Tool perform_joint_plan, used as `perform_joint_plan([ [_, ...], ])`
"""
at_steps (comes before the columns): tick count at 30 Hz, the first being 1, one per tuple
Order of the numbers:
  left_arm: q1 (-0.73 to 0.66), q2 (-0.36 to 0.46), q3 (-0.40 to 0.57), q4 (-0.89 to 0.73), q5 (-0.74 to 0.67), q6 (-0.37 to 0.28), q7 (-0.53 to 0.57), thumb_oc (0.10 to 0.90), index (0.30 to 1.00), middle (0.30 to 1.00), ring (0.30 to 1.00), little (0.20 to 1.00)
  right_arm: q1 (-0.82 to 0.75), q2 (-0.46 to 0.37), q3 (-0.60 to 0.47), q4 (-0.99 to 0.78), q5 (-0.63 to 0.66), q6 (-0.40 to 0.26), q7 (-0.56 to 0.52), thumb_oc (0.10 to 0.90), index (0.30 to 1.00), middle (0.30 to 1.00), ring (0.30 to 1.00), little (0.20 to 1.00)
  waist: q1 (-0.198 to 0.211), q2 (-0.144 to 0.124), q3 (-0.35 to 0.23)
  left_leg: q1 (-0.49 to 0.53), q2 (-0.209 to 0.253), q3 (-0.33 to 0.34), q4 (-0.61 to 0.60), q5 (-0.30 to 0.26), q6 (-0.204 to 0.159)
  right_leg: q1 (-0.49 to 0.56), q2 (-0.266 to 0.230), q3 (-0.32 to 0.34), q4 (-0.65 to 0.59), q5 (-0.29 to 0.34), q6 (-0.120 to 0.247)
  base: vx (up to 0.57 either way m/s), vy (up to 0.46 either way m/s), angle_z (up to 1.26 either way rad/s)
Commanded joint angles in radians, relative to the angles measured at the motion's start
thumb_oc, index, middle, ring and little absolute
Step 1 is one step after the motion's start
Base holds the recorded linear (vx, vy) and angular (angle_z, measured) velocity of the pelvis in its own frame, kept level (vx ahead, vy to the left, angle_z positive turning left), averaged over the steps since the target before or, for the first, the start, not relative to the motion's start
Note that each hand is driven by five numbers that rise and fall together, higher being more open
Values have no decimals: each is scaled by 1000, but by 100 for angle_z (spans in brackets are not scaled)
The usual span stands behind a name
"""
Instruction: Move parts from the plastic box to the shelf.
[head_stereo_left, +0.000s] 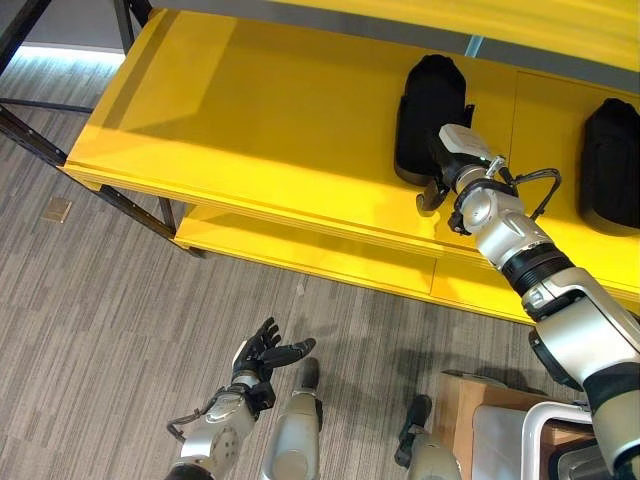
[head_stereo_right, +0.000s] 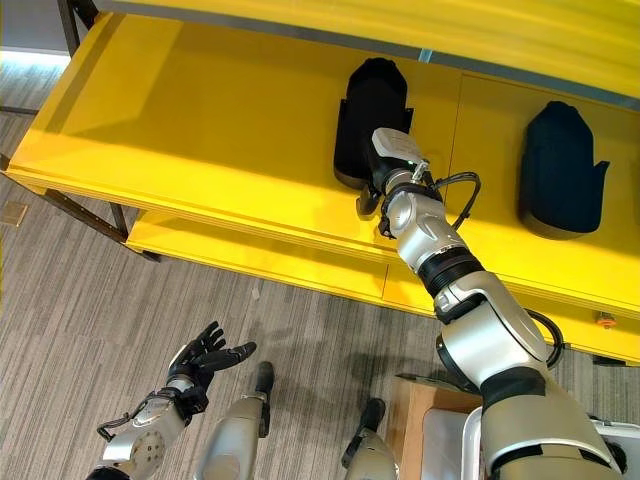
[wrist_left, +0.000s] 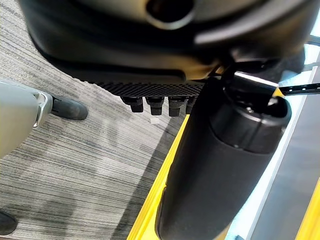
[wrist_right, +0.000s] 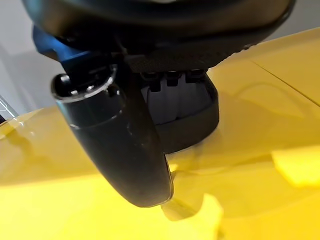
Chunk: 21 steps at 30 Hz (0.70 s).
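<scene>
Two black parts on the yellow shelf (head_stereo_left: 260, 130): one (head_stereo_left: 430, 110) at 1 o'clock, another (head_stereo_right: 562, 170) at 3 o'clock, partly cut off in the left eye view. Right robot hand (head_stereo_left: 440, 185) against the first part's near end, fingers spread, not gripping it. Left robot hand (head_stereo_left: 265, 355) at 7 o'clock over the floor, fingers spread, empty.

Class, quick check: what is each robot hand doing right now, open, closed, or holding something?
Left robot hand: open, fingers spread, holding nothing, high above the floor.
Right robot hand: at the black part on the yellow shelf; open, not gripping it.
</scene>
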Motion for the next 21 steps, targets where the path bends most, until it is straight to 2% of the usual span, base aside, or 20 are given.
perform_joint_plan([
  [1,-6,61,-1,-83,-19,-58,-9,900,1000,1000,1000,1000,-164,-35,8,-87,15,-21,-55,900,1000,1000,1000,1000,2,-51,-51,-38,69,-71,52,-32,-62,35,-15,0,28,-65,2,0,0,0],
  [12,-7,60,6,-73,-12,-50,-13,900,1000,1000,1000,1000,-149,-27,3,-135,20,-26,-36,900,1000,1000,1000,1000,-3,-63,-71,-13,72,-67,66,-49,-58,54,-17,3,40,-71,5,0,0,0],
  [21,-6,51,22,-71,-6,-41,-8,900,1000,1000,1000,1000,-98,-26,-25,-216,44,-29,-13,900,1000,1000,1000,1000,-8,-83,-88,13,76,-59,78,-68,-55,80,-14,6,42,-80,6,0,0,0],
])
